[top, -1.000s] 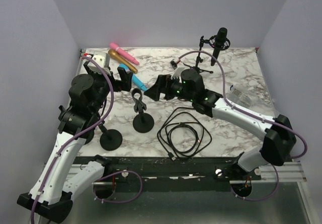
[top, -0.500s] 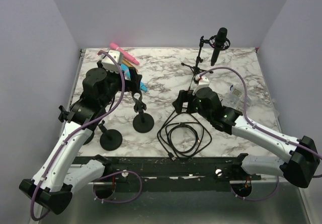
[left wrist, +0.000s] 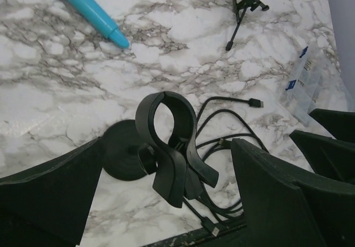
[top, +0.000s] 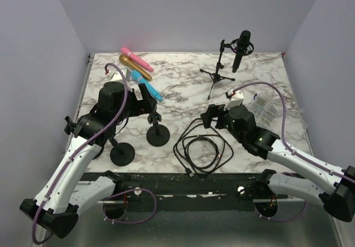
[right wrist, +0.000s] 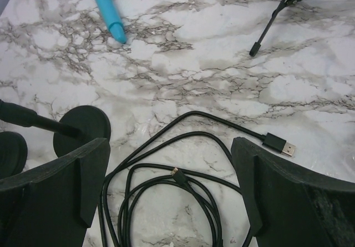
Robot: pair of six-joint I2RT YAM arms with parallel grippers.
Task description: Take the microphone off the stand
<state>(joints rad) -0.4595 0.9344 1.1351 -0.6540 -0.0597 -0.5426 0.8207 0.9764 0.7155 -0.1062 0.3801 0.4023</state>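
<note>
A white marble-patterned bench (top: 183,75) carries a scatter of gear. At its back left corner a pink wand (top: 136,59) and a gold wand (top: 135,67) lie side by side, with a blue wand (left wrist: 89,11) just in front of them. Toward the front stands a round-based stand (top: 157,136) topped by a black spring clip (left wrist: 166,136), and a second round black base (top: 122,154) sits near it on the left. A black cable (right wrist: 191,112) lies loosely coiled to their right, its USB plug (right wrist: 279,145) resting on the marble. Clear plastic packets (top: 266,111) lie near the right edge.
</note>
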